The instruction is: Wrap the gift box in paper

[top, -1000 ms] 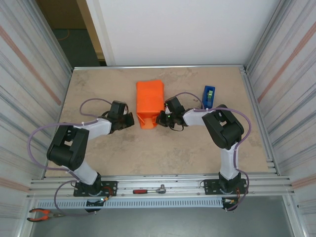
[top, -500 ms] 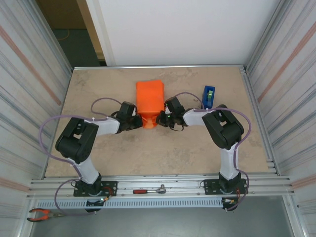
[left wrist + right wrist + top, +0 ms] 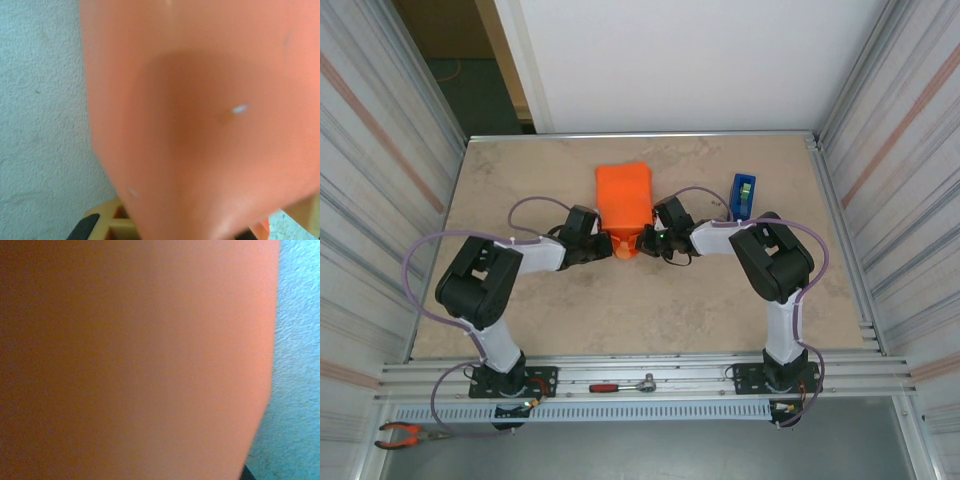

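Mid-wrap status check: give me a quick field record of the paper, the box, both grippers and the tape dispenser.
paper: orange, folded into a bundle at the middle of the table, narrow flap at its near end
gift box: hidden, presumably inside the bundle
left gripper: shut, at the flap's left side
right gripper: shut, at the flap's right side
grip on paper: cannot tell
tape dispenser: blue, right of the bundle, apart from it

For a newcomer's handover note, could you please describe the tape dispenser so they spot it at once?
On the beige table, look far right. The tape dispenser stands right of the orange paper, beyond the right arm. It alone is small and blue.
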